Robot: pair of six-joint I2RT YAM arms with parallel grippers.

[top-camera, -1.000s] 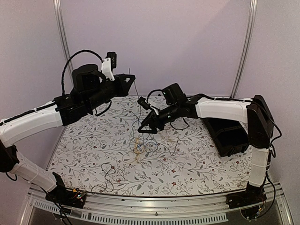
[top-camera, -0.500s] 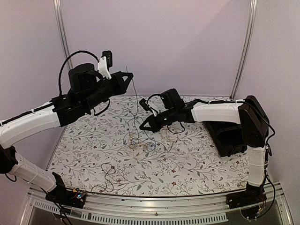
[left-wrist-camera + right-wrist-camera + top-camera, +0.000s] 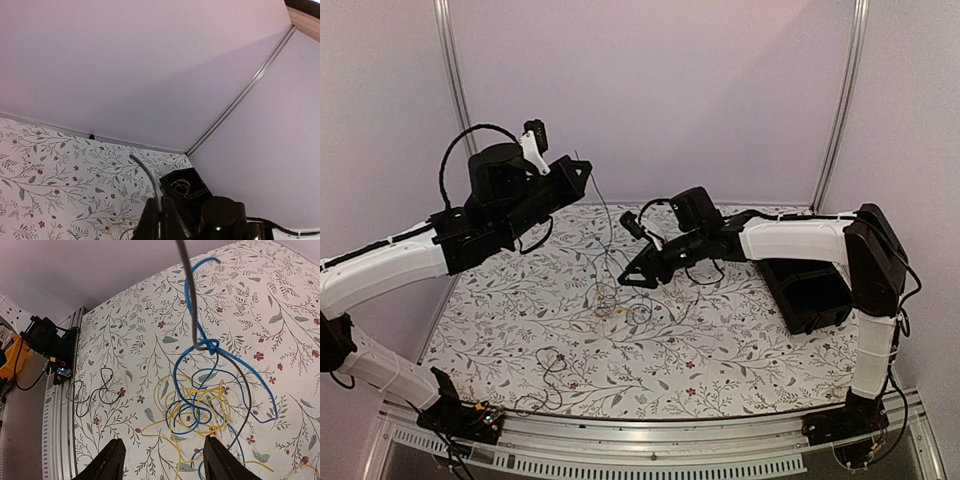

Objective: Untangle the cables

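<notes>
I am holding my left jaws pressed together on one grey strand (image 3: 150, 174), high above the tabletop (image 3: 740, 350) toward its far left corner. The strand is running nearly straight down to the cables (image 3: 200, 405), which are lying in a loose heap at about the middle of the tabletop. My right jaws are standing apart with nothing between the fingers (image 3: 114, 460), hovering just above the heap on the side toward the right edge. The wires are looking thin, light and limp, so I judge a hard pull will be dragging the whole heap along. A blue wire (image 3: 207, 345) is knotting round the grey strand. I am judging the best hold to be on the blue just below that knot, pinched firmly, since it looks slim and slick.
</notes>
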